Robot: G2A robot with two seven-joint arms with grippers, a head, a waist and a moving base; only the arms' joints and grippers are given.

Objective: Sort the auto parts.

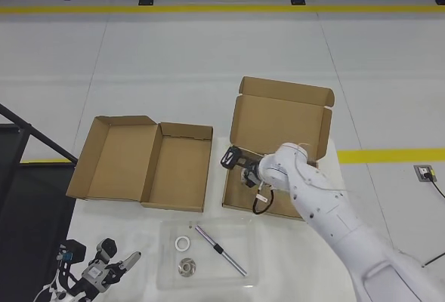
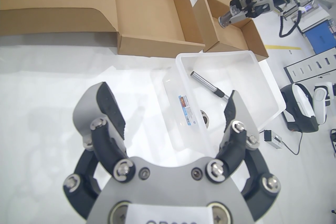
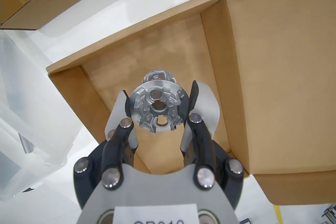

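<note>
Sorting looks barely begun, so plan on most of the work ahead. Your right gripper (image 3: 160,93) hangs over the right cardboard box (image 1: 237,198), right of centre in the top view. Its jaws pinch a machined metal hub (image 3: 157,104) by the rim, and the hub is above the box floor, not yet set down. That floor is bare in the right wrist view, and the left cardboard box (image 1: 178,170), left of centre, is bare too, so I judge nothing is sorted yet. Three parts lie in the clear plastic tray (image 1: 207,276) at lower centre: a long steel rod (image 1: 220,248), a white ring (image 1: 183,243) and a small flanged metal piece (image 1: 186,266). Your left gripper (image 2: 169,92) sits at the lower left of the top view, jaws spread wide, holding nothing.

The hub is bright milled metal, round with notched teeth and a centre bore, so it is hard and probably slick. The rod is smooth, cylindrical and stepped thinner at one end, and it will likely roll. Both boxes are matte corrugated card with lids folded open. The tray is thin, glossy and see-through.
</note>
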